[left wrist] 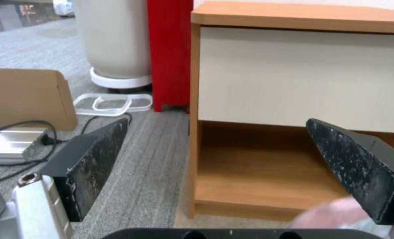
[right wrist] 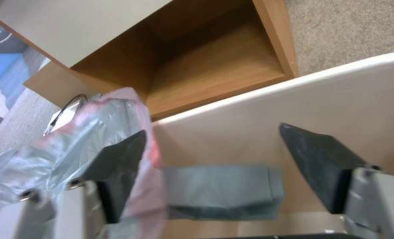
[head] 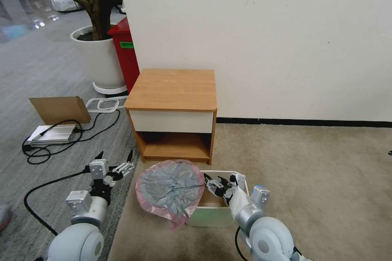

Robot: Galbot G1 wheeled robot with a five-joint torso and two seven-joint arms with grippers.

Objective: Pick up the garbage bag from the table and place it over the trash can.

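From the head view we see the garbage bag (head: 171, 189) draped over the trash can's (head: 212, 214) left rim, before the table (head: 173, 89). Our left gripper (left wrist: 215, 149) hangs open beside it. Our right gripper (right wrist: 210, 159) gapes inside the can, one finger in front of bag plastic.

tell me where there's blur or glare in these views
Head view: glare on the shiny floor far left. Left wrist view: the bag is a blurred pink smear by one of the fingers. Right wrist view: bag and bin are soft.
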